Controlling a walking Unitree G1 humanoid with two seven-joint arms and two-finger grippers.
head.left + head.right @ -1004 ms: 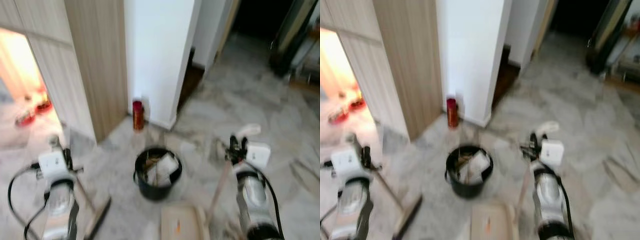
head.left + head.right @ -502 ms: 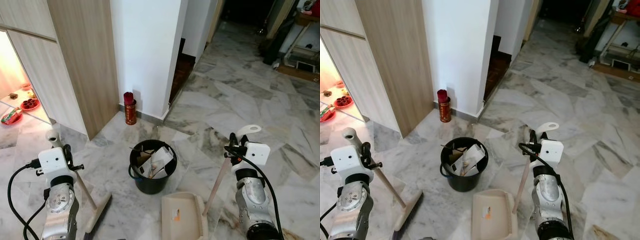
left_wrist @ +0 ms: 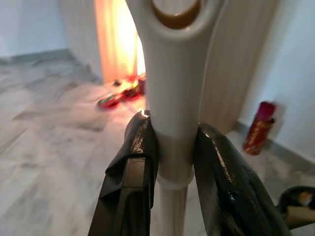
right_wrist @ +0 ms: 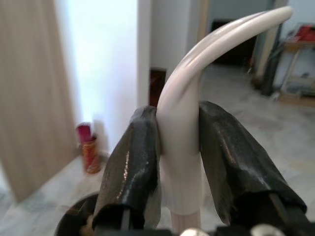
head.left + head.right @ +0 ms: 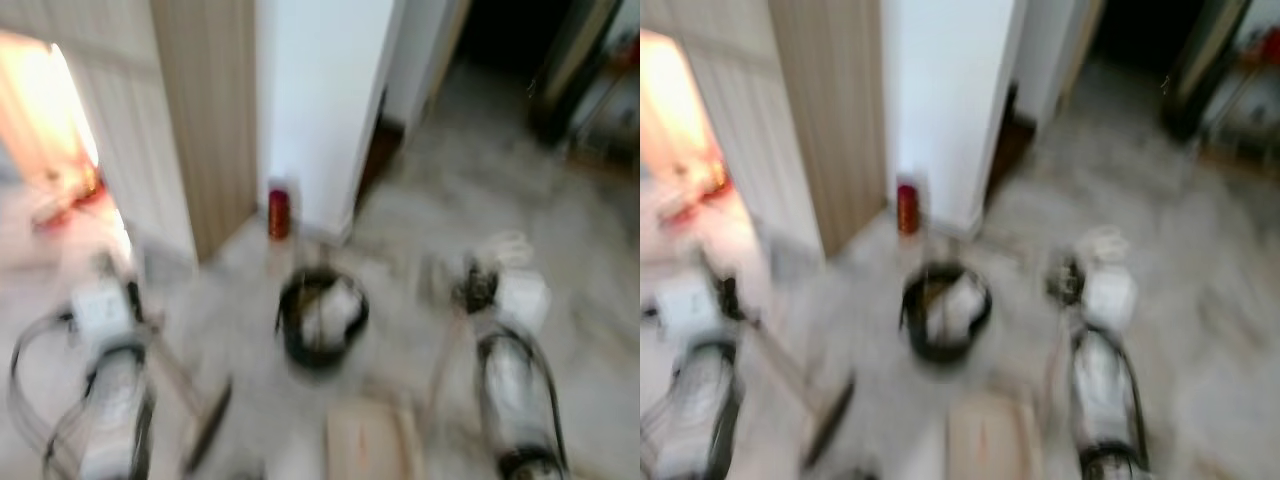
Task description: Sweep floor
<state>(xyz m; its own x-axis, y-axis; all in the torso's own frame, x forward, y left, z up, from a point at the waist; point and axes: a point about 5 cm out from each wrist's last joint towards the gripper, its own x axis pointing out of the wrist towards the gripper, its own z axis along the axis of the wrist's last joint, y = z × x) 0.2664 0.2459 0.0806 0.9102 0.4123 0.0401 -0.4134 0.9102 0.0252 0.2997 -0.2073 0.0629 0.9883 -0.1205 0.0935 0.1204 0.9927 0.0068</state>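
The head views had gone blurry since half a second ago, yet each gripper clamped its handle — left gripper [image 3: 172, 162] the broom [image 3: 172, 98], right gripper [image 4: 179, 162] the dustpan [image 5: 365, 445] (floor, beside the bin [image 5: 322, 320]) — red can [image 5: 279, 212] behind.

Both eye views look down and forward from the head, blurred, sharing the bin [image 5: 321, 318] at 12 o'clock. Each wrist camera looks close along its tool, both also catching the red can [image 3: 259, 127].
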